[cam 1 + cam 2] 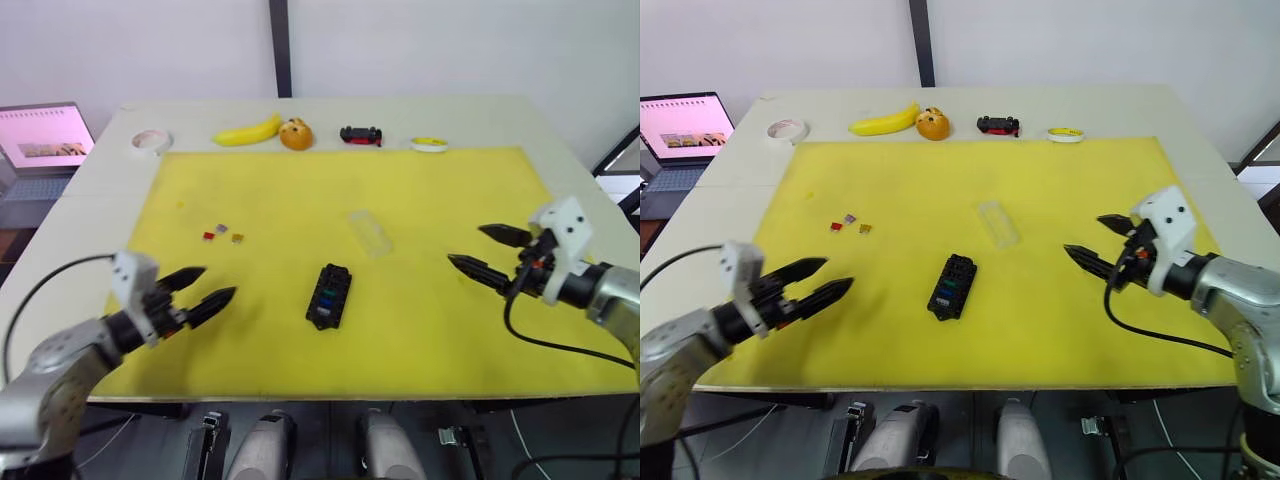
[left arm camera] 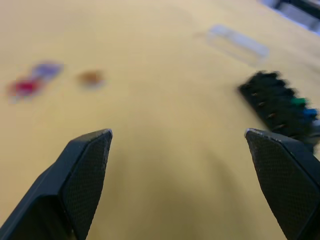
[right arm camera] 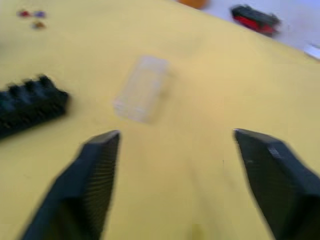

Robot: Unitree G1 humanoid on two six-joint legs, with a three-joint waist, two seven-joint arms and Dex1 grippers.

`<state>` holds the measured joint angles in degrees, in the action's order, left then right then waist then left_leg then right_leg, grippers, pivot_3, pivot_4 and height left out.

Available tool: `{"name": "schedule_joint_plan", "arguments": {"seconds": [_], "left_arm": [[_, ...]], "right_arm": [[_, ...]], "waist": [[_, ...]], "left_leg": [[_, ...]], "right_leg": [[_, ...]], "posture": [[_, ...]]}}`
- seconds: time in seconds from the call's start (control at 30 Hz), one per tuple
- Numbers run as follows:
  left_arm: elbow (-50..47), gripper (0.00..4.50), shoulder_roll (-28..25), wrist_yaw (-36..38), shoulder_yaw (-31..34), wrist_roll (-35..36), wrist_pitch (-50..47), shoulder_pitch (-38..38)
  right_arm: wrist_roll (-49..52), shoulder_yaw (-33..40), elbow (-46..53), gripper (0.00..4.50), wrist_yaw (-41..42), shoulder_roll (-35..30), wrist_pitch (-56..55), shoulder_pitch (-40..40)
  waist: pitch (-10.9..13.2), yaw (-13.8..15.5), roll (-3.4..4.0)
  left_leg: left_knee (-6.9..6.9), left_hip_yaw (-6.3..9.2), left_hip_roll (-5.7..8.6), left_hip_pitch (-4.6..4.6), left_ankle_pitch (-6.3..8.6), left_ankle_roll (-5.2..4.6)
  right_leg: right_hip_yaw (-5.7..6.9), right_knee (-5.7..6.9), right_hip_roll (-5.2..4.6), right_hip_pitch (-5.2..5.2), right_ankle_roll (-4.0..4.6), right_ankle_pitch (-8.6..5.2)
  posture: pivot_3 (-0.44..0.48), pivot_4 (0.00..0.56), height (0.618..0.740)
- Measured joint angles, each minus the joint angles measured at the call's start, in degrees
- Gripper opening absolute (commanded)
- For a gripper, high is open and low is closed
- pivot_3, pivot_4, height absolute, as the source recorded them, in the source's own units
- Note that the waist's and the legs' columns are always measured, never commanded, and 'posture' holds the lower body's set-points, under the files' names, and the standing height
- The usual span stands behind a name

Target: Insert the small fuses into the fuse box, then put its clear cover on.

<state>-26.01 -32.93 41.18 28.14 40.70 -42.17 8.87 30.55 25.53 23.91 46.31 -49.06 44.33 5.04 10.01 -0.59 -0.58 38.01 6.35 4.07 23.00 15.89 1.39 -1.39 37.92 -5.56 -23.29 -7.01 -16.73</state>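
Ahead of me the fuse box [image 1: 329, 295] lies flat near the middle of the yellow mat [image 1: 450, 200], a black oblong block set at a slant, its pointed tab toward me. Some of its slots already carry green and blue fuses. Beyond it, apart and a little to my right, the clear cover [image 1: 369, 232] rests on the mat, glassy and faint, also slanted. Well off to my left lie three loose small fuses [image 1: 222, 234] in a tight cluster: one red, one purple, one orange, none touching the box.
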Motion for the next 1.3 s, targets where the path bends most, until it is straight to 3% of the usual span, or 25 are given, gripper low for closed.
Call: {"name": "schedule_joint_plan", "arguments": {"seconds": [0.23,0.47,1.0,1.3], "left_arm": [[1.25,4.50,0.05,-4.93,9.88,2.43,-0.69,7.29],[1.00,4.50,1.55,-7.52,10.54,6.64,-2.52,8.08],[5.93,4.50,2.82,-19.95,8.74,21.50,-11.85,-3.85],[20.98,4.50,4.41,-28.77,5.64,28.78,-18.55,-19.34]], "right_arm": [[-1.12,0.55,-5.86,4.48,2.93,-2.61,-4.06,-1.67],[-0.13,-1.05,-4.86,4.48,2.29,-2.57,-3.98,0.92],[9.45,-7.82,7.33,4.48,-3.27,-0.11,3.39,7.58],[10.18,-21.86,7.94,4.48,-3.66,5.43,3.17,18.78]], "waist": [[0.00,-0.12,0.01],[-0.01,-0.01,0.02],[-0.01,-0.01,0.02],[-0.01,-0.21,-0.02]], "left_leg": [[-0.01,-0.07,0.00,-0.13,0.04,-0.06],[-0.02,-0.06,0.00,-0.12,0.05,-0.05],[-0.02,-0.04,0.00,-0.13,0.05,-0.04],[-0.02,-0.05,0.03,-0.06,0.01,0.04]], "right_leg": [[-0.02,-0.10,-0.02,0.16,0.01,-0.01],[-0.02,-0.13,-0.09,0.18,0.01,-0.01],[-0.02,-0.13,-0.07,0.16,0.01,-0.01],[-0.03,-0.08,-0.02,-0.01,0.00,0.00]], "posture": [[0.000,0.150,0.740],[0.000,0.150,0.740],[0.000,0.150,0.740],[0.000,0.150,0.740]]}}
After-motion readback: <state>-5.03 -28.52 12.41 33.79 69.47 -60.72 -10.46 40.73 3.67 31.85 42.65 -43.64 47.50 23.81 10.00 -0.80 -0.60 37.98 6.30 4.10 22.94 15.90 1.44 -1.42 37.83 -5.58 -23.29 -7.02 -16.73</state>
